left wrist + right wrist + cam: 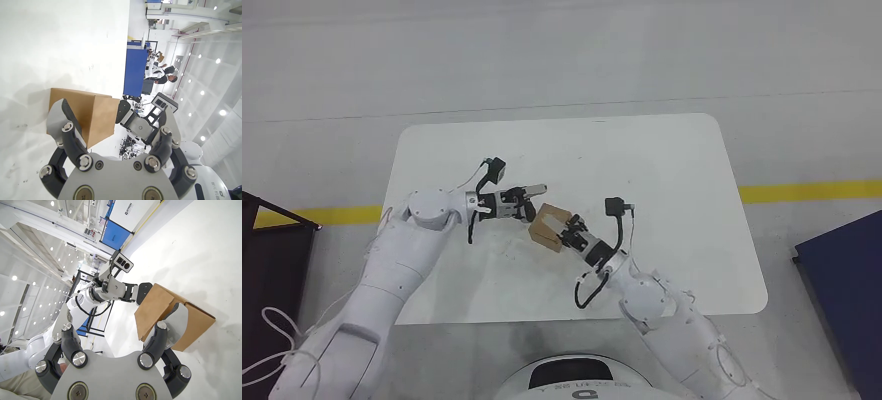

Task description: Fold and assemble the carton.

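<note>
Top view, mid-frame: left tool (pixel 530 194) and right tool (pixel 570 236), both spread apart, brace the cardboard carton (pixel 545 228); folding seems underway. The next move likely calls for pressing a flap closed.

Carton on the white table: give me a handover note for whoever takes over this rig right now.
Left end effector: open, one finger at the carton's side.
Right end effector: open, one finger on the flap seam at the opposite side.
Carton: standing near the middle of the table, between the two end effectors.
Done: squared into a box; flaps on the right arm's side folded in, not quite flush.
Left: press those flaps flat. Whether the other faces are closed cannot be judged, so check them.
</note>
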Motion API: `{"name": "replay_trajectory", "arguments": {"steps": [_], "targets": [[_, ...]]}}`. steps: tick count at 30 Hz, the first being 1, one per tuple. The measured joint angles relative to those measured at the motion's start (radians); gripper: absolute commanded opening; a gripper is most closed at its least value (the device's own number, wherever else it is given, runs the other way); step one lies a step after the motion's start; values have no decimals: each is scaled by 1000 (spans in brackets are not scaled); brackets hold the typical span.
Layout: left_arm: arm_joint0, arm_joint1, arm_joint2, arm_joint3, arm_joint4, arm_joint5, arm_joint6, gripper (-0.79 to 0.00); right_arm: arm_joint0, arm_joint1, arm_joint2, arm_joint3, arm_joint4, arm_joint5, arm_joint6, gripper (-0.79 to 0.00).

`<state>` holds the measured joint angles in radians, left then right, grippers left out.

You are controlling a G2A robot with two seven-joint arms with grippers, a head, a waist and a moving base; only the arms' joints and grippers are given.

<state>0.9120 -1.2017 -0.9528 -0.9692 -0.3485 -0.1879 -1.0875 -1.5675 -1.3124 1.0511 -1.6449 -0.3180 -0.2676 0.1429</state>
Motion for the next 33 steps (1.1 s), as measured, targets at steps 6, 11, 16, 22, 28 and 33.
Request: {"name": "replay_trajectory", "arguments": {"steps": [6, 11, 16, 22, 28, 33], "targets": [[-6, -4, 4, 8, -3, -8, 3, 0, 15, -2, 2, 13, 44, -16, 14, 0], [-7, -6, 5, 11, -1, -13, 3, 0, 24, -2, 5, 23, 80, -17, 31, -126], [-7, -7, 6, 12, 4, -17, 6, 0, 34, -5, 8, 35, 117, 14, 29, -332], [-8, -8, 5, 14, 10, -20, 7, 0, 33, -6, 23, 36, 153, 70, 22, -449], [-12, -9, 1, 18, 11, -23, 8, 0, 26, -3, 31, 20, 96, 149, -1, -431], [-16, -9, -2, 27, 10, -23, 7, 0, -10, 1, 42, -30, 3, 150, -74, -379]]}}
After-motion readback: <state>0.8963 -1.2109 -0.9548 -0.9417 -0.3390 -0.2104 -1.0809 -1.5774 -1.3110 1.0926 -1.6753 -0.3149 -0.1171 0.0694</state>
